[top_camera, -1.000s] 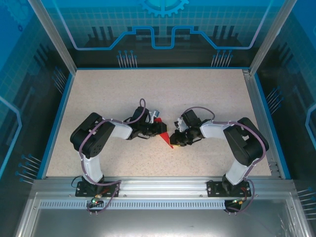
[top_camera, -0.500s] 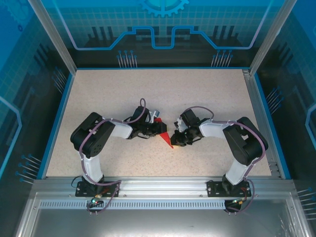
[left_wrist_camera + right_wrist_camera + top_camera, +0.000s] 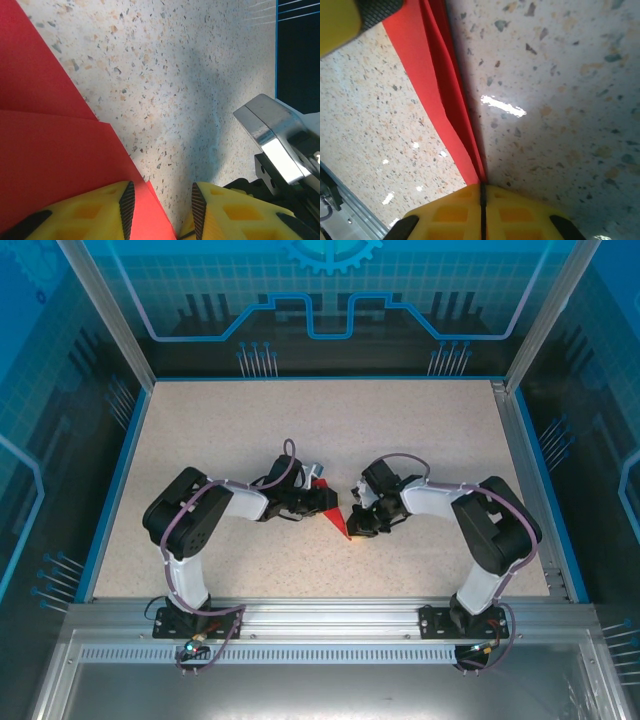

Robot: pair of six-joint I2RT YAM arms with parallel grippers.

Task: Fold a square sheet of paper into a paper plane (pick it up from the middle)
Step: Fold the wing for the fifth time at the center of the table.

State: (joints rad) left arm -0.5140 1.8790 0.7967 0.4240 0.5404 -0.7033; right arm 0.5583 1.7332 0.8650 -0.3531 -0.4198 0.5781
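1. R gripper [image 3: 482,192] was clamped tight on folded edge of red paper [image 3: 340,521].
2. L gripper [image 3: 162,200] jaws apart, one finger [image 3: 95,212] over paper.
3. Paper lay on table [image 3: 220,430] centre, btwn both grippers.

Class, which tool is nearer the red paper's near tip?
Right. The right tool is shut on the red paper beside that tip; the left tool sits at its far end.
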